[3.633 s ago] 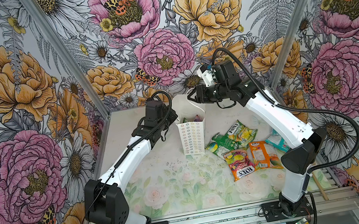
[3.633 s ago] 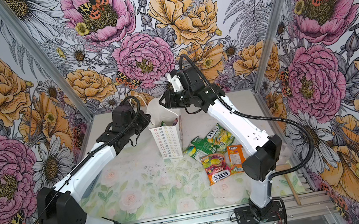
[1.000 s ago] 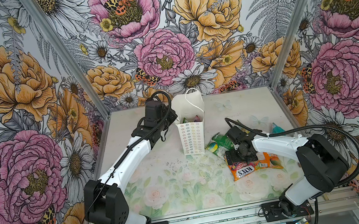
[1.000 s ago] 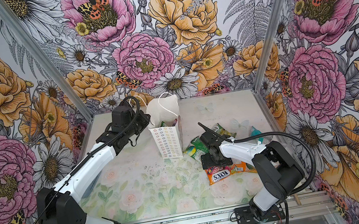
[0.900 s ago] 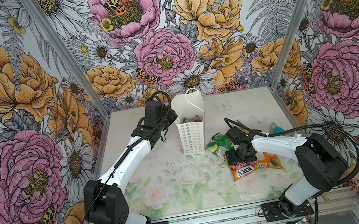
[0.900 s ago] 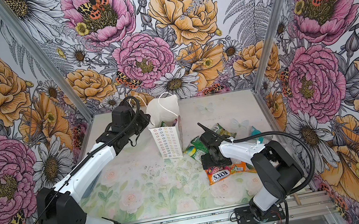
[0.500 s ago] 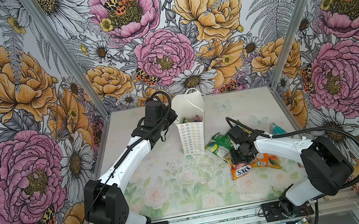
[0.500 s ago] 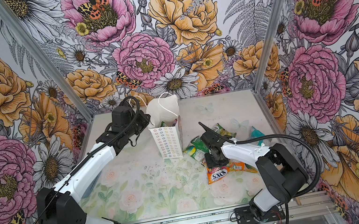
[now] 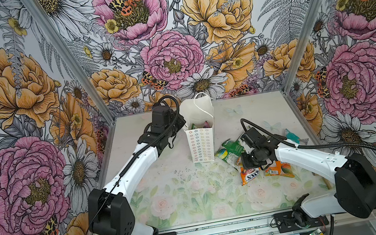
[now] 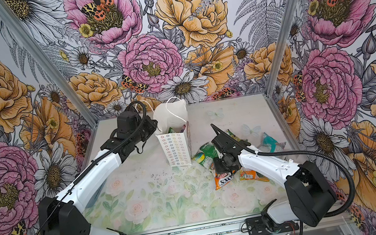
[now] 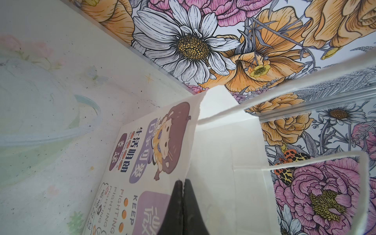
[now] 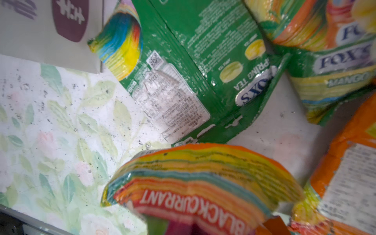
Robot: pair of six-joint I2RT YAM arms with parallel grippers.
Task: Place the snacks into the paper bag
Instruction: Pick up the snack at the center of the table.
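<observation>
A red packet [image 9: 251, 176] is being gripped at one end by the right fingers [image 9: 250, 163], which are being pressed shut on it among the packets lying on the tabletop [image 9: 183, 201]. It is being shown tilted in both top views, its free end hanging toward the tabletop; whether that end is touching cannot be told.

The bag [image 9: 201, 144] is being held upright beside the pile. Its side wall is being clamped near the rim between the left fingers [image 11: 177, 203], which are closed together on the paper. A few packets are being shown inside its open mouth.

Just beside the bag's foot a green packet [image 9: 229, 150] is lying, with a mango packet [image 12: 335, 61] touching it. An orange packet [image 9: 278, 169] is lying just beside the red one, and a teal packet [image 9: 291, 137] farther out.

The packets are being judged light, soft and crinkly. Their glossy film is likely slippery and their loose sweets likely to shift, so a hold on the flat crimped seal at an end is being thought surer than one across the bulging middle.

The bag, being thin paper, is being reckoned easy to tip or crush. A hold at the rim is being considered best, with the mouth left wide for the drop.
</observation>
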